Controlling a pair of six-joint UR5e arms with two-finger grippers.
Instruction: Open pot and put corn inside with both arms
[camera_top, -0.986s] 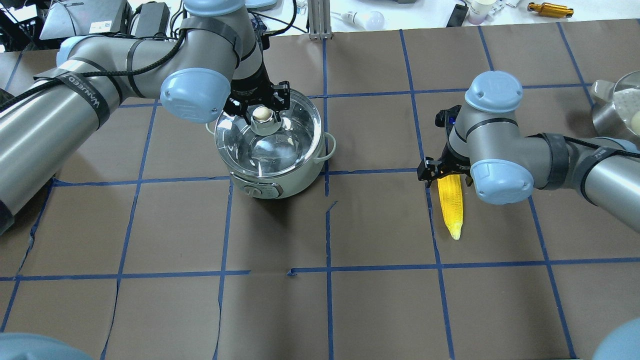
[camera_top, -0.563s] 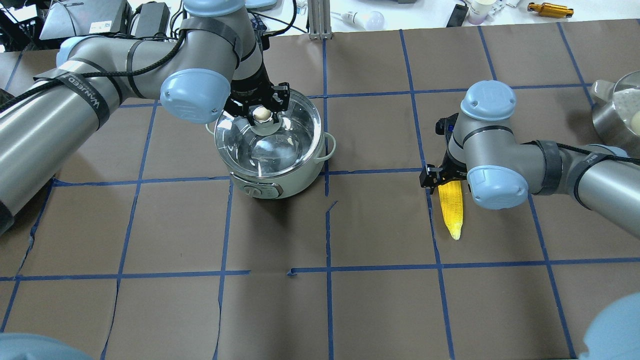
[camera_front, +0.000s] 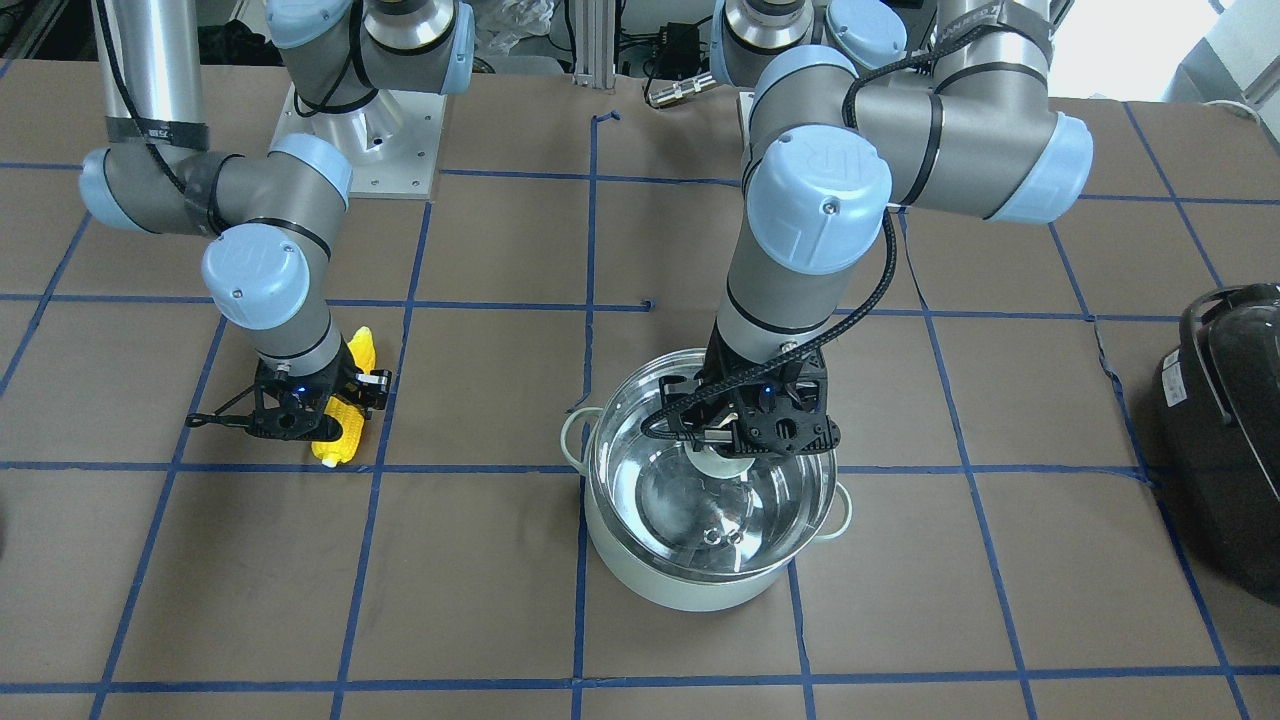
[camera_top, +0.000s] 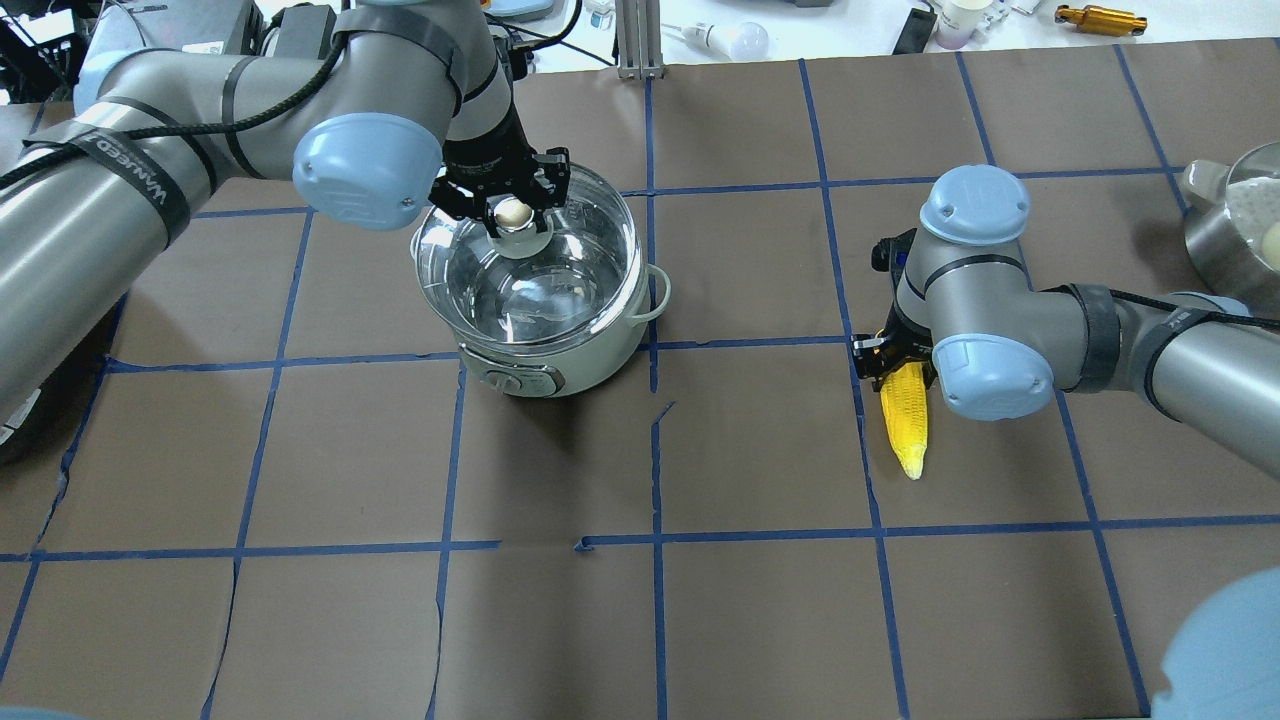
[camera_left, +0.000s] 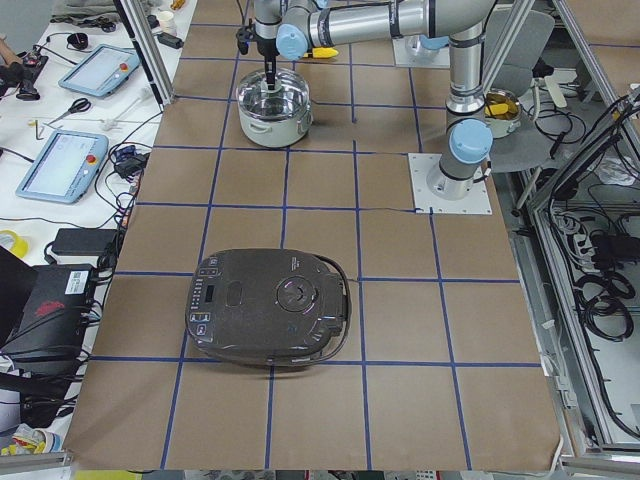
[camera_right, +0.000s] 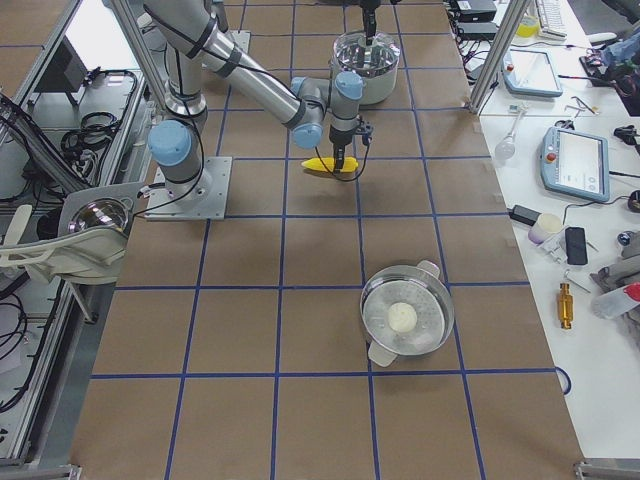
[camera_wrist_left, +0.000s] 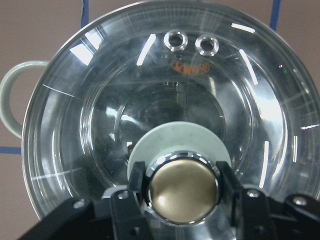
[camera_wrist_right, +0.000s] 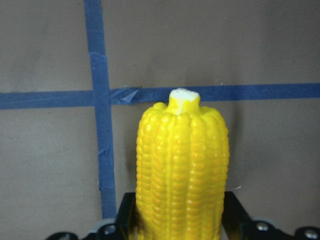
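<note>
The mint-green pot stands left of centre; it also shows in the front view. My left gripper is shut on the brass knob of the glass lid. It holds the lid slightly raised above the pot's rim. The yellow corn lies on the table at the right, point toward the front edge. My right gripper is closing on the corn's thick end, a finger on each side. The corn also shows in the front view.
A black appliance with a domed lid sits at the table's end on my left. A steel steamer with a white ball in it stands at the far right. Blue tape lines grid the brown table.
My left gripper has lifted the lid by its knob. My right gripper has come down and is closing its jaws on the corn's thick end.
</note>
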